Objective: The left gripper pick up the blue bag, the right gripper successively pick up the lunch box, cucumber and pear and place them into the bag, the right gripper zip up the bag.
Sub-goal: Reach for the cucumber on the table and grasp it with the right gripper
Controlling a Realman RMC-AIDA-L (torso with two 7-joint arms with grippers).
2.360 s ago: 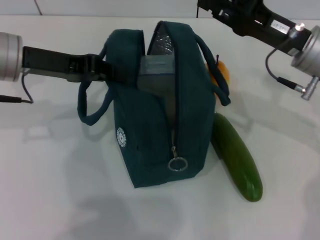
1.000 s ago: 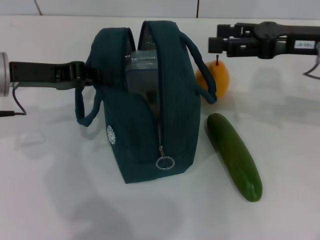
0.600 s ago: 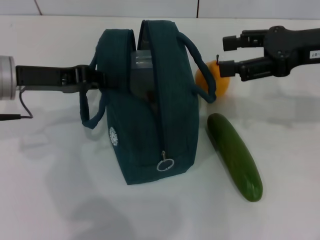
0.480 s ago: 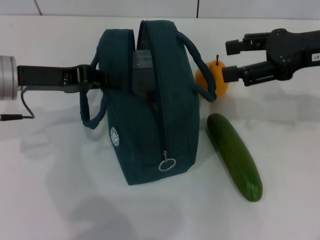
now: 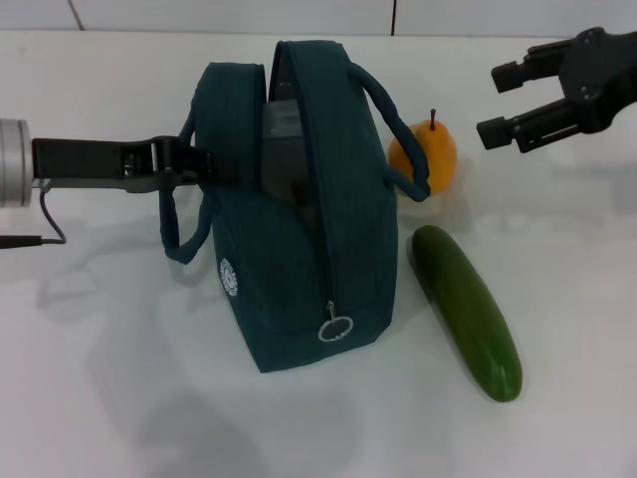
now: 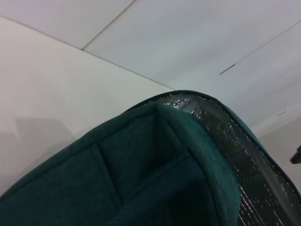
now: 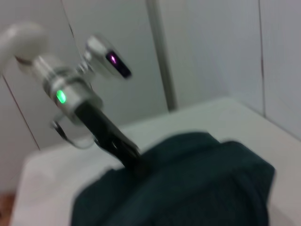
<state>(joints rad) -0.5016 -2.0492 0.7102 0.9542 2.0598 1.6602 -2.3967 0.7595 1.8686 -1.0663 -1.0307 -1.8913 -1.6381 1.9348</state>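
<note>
Left gripper [image 5: 204, 166] fingers clamp blue bag [image 5: 299, 229] rim, lunch box [image 5: 282, 129] inside. Right gripper [image 5: 503, 104] fingers spread, empty, above surface [image 5: 119, 378] beside pear [image 5: 423, 156]; cucumber [image 5: 468, 311] right of bag.

This looks like a robot test lab or staging room rather than a home. A plain white worktop [image 5: 119, 378] carries only a few props: a blue bag [image 5: 299, 229], a pear [image 5: 423, 157] and a cucumber [image 5: 468, 309]. Two pale robot arms with black grippers reach in from either side of it. Behind the worktop, beyond the fingers [image 5: 503, 131] of the right arm, stand bare pale wall panels [image 7: 207, 52] split by thin seams, and the left arm's wrist shows a green indicator light [image 7: 60, 97]
</note>
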